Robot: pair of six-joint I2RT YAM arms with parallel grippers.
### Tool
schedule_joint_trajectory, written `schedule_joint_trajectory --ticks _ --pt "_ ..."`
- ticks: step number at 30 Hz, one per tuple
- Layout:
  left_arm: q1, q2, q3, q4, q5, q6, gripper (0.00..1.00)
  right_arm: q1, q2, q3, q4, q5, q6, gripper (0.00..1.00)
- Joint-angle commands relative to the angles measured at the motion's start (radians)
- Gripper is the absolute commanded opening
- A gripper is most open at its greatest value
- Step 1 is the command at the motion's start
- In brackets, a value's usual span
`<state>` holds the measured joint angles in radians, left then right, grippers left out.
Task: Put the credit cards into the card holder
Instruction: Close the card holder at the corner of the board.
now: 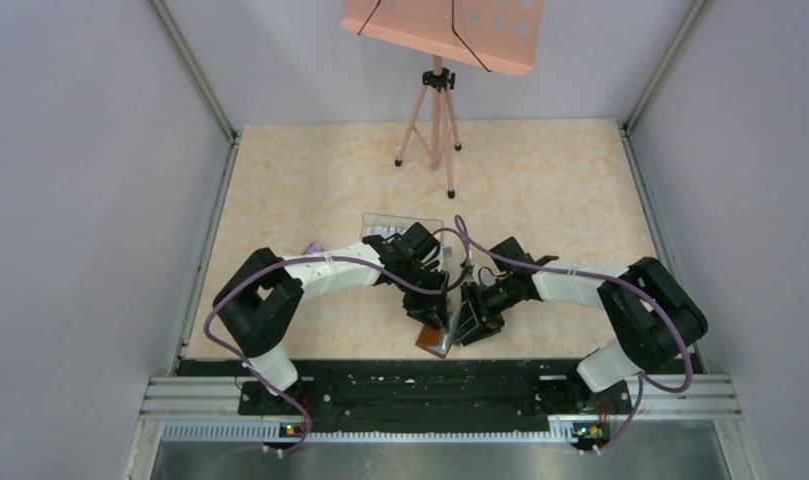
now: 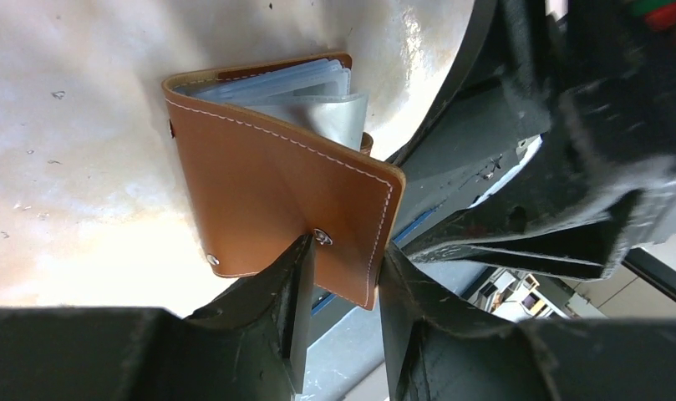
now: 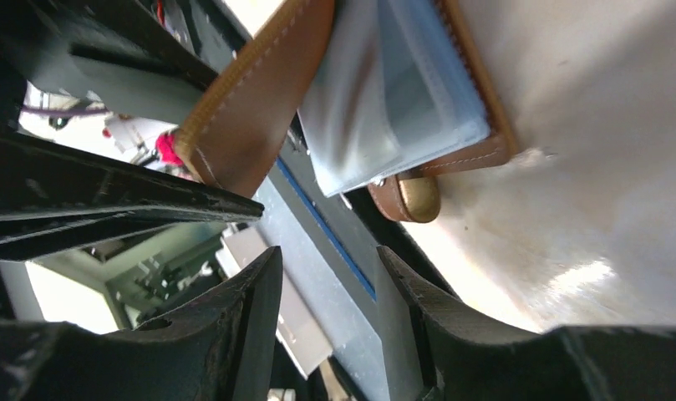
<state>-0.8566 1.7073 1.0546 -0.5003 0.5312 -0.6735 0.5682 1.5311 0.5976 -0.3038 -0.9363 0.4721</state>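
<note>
The card holder (image 2: 267, 184), a brown leather wallet with white stitching, hangs tilted above the table near its front edge (image 1: 432, 340). My left gripper (image 2: 347, 251) is part open at its outer cover, one finger by the snap stud and the other at the stitched edge. The cover stands partly open, showing pale blue-grey leaves (image 3: 401, 92) inside; I cannot tell credit cards from clear pockets there. The snap tab (image 3: 414, 196) hangs loose. My right gripper (image 3: 330, 255) is open just below the wallet's open side, and nothing lies between its fingers.
A clear plastic box (image 1: 405, 222) with whitish pieces sits behind the left wrist, a small purple thing (image 1: 313, 248) to its left. A pink tripod stand (image 1: 435, 130) occupies the back middle. Grey walls close both sides. A black strip (image 1: 410, 372) borders the front edge.
</note>
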Motion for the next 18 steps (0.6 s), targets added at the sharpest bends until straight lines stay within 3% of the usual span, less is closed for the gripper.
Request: schedule_joint_trajectory --ticks 1,6,18 --pt "-0.004 0.002 0.040 -0.044 -0.026 0.036 0.38 -0.057 -0.072 0.062 -0.013 0.103 -0.017 0.45" --pt "-0.005 -0.005 0.032 -0.005 0.036 0.042 0.42 -0.104 -0.046 0.067 0.041 0.121 -0.024 0.47" --pt "-0.007 0.039 0.007 0.081 0.190 0.058 0.46 -0.102 0.058 -0.017 0.224 -0.049 0.043 0.45"
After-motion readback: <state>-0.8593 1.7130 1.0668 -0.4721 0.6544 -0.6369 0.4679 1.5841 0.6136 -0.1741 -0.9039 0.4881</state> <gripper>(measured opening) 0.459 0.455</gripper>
